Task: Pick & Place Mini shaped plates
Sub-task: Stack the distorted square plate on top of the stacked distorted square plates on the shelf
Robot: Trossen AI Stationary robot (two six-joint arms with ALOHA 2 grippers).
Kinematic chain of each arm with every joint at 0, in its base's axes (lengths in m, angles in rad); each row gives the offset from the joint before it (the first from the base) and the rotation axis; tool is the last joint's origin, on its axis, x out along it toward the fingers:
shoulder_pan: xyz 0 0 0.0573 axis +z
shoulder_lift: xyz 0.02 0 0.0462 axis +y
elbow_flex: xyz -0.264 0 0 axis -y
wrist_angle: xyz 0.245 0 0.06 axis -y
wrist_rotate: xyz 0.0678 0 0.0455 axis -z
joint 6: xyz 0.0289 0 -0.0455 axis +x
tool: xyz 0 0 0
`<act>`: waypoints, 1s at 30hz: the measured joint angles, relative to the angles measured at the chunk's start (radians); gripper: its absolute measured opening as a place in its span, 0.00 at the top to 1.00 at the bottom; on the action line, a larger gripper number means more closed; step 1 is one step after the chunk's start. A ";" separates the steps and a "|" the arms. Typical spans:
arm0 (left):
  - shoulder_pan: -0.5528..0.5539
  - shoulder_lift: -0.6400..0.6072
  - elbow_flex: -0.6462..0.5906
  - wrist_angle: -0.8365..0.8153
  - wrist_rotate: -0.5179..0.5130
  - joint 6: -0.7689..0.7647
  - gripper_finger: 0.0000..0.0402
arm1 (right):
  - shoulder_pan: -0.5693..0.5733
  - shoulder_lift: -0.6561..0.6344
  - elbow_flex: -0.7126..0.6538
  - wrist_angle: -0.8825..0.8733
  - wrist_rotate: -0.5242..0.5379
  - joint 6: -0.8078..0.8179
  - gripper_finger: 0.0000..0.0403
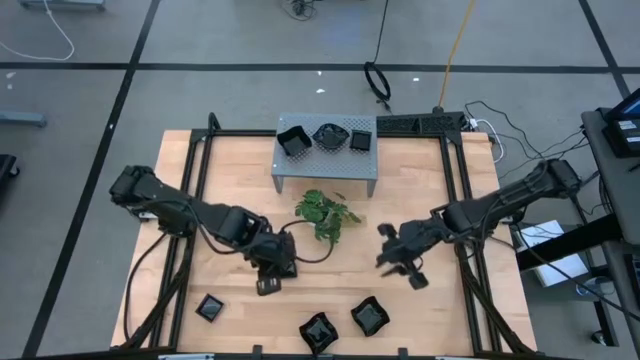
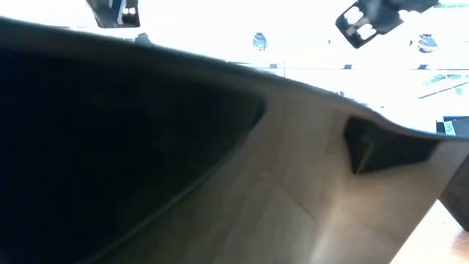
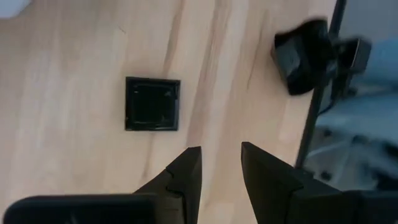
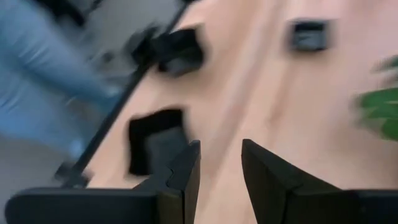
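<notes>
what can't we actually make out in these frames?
- Low view: a dark, out-of-focus shape right at the lens blocks most of the picture; it's a black plate.
- Right wrist view: motion blur smears the nearest black plate; its edge shape is unreadable. A blurred blue shape beyond the table edge can't be identified.
- High view: the plates on the grey stand are too small to tell their shapes.
- Left wrist view: only the square plate is sharp.

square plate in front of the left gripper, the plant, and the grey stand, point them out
square plate (image 3: 152, 103), left wrist view, its flat centre
plant (image 1: 325, 212), high view, middle of the leaves
grey stand (image 1: 325, 165), high view, bare front part of its perforated top
</notes>
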 joint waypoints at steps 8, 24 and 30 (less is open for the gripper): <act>-0.004 -0.001 -0.001 0.188 -0.035 -0.284 0.71 | 0.051 0.042 -0.163 0.209 -0.156 -0.194 0.74; -0.003 -0.001 -0.001 0.484 -0.159 -0.515 0.71 | 0.088 0.430 -0.190 0.654 -0.208 -0.382 0.74; -0.003 -0.001 -0.001 0.521 -0.190 -0.515 0.71 | 0.093 0.468 -0.190 0.735 -0.204 -0.383 0.74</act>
